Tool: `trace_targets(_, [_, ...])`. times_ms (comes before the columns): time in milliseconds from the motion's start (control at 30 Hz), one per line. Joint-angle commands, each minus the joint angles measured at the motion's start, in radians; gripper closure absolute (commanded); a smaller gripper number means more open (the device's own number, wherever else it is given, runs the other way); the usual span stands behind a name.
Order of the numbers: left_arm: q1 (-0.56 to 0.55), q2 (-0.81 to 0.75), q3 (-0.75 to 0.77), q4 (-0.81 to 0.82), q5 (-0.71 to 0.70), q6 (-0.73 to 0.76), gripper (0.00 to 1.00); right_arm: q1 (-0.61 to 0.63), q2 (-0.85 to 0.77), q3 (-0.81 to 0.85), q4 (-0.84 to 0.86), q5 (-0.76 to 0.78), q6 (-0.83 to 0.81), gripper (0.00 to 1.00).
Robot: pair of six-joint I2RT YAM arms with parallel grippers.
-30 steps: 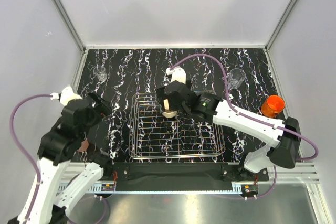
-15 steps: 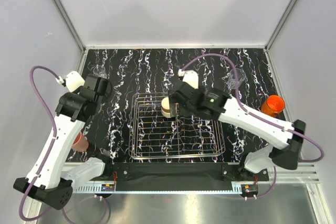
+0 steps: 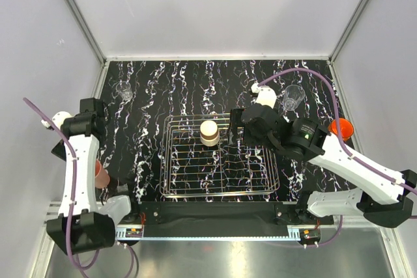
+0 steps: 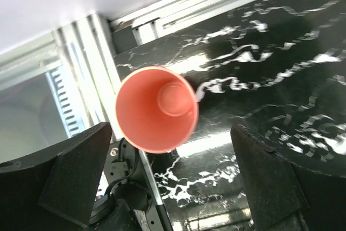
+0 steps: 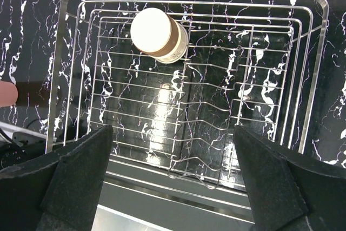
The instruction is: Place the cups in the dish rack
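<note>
fig.: i see the cream cup [image 3: 209, 132] standing far-left in the dish rack [image 3: 215, 167]; right jaws apart above the rack; left jaws apart over the pink tumbler [image 4: 155, 109], near-left table [image 4: 281, 52] edge.

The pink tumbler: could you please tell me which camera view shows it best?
Left wrist: the pink tumbler sits centred, open mouth facing the camera. Top external shows only part of it beside the left arm; right wrist catches just a pink sliver at its left edge.
</note>
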Motion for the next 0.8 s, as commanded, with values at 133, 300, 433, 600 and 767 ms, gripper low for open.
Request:
trace_targets(133, [0.106,0.051,-0.09,0.093,0.065,-0.015,0.04,0.004,-0.008,-0.001,0.0,0.004,0.037,0.0])
trace_targets(300, [0.12,0.056,-0.117,0.11,0.081,-0.033,0.08,0.004,-0.011,-0.007,0.004,-0.008,0.04,0.0])
trace_targets(433, [0.13,0.051,-0.163,0.147,0.125,-0.027,0.09,0.004,-0.01,-0.015,0.009,-0.016,0.045,0.0])
trace_targets(600, [0.134,0.088,-0.202,0.172,0.142,-0.042,0.14,0.004,-0.016,-0.018,0.017,-0.039,0.036,0.0])
trace_targets(767, [0.137,0.074,-0.207,0.169,0.134,-0.051,0.29,0.004,-0.033,-0.036,0.038,-0.056,0.028,0.0])
